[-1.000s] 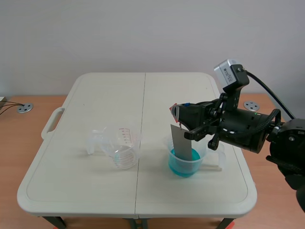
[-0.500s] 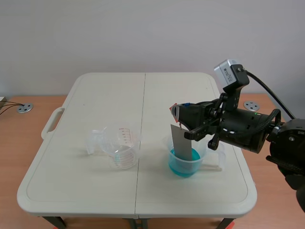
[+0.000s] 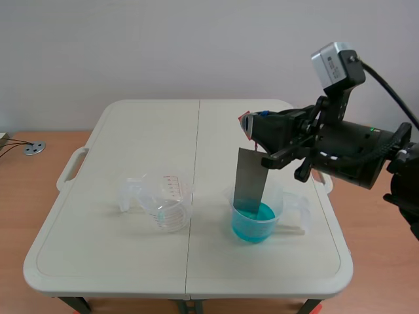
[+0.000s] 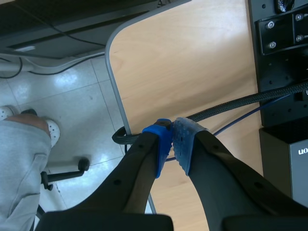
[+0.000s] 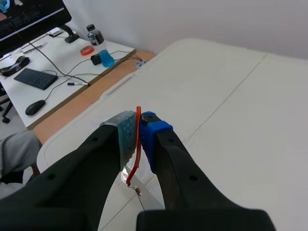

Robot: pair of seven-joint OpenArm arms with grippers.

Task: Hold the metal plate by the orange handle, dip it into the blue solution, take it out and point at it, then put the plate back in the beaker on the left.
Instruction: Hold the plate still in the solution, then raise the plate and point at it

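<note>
My right gripper [image 3: 251, 128] is shut on the orange handle [image 3: 247, 123] of the grey metal plate [image 3: 249, 178]. The plate hangs upright, its lower end just inside the right beaker [image 3: 256, 216], above the blue solution [image 3: 253, 222]. In the right wrist view the thin orange handle [image 5: 138, 144] is pinched between the two pads of my right gripper [image 5: 139, 134], with the plate's top edge [image 5: 144, 196] below. The clear beaker on the left [image 3: 163, 201] stands on the table. My left gripper [image 4: 172, 144] is shut on nothing, off the table above a wooden desk and floor.
The white folding table [image 3: 150, 137] has a seam down its middle. A desk with a keyboard [image 5: 37, 78], a mouse and small items lies beyond the table's left edge in the right wrist view. A person's leg [image 4: 19, 159] shows beside the left gripper.
My right arm has risen, lifting the plate up so most of it is out of the blue solution. The left beaker has stayed put.
</note>
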